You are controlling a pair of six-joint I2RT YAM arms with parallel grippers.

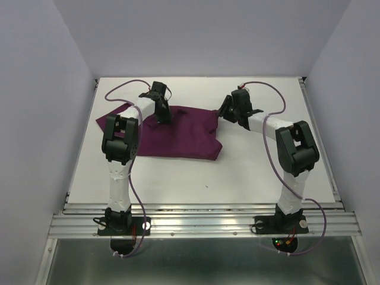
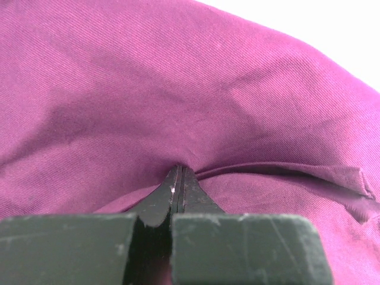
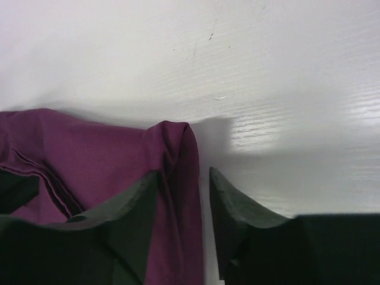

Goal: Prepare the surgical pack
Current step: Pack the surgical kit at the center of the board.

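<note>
The surgical pack shows as a deep-purple cloth wrap (image 1: 184, 133), bunched and folded on the white table. My left gripper (image 1: 164, 117) sits on its back left part. In the left wrist view the left gripper (image 2: 180, 169) is shut, with the cloth (image 2: 178, 89) puckered into its tips. My right gripper (image 1: 224, 113) is at the cloth's right edge. In the right wrist view the right gripper (image 3: 184, 172) is open. A rolled fold of cloth (image 3: 89, 154) lies between its fingers, against the left finger and apart from the right one.
The white table (image 1: 267, 172) is enclosed by pale walls on the left, right and back. An aluminium rail (image 1: 202, 222) runs along the near edge by the arm bases. Purple cables (image 1: 270, 157) loop beside each arm.
</note>
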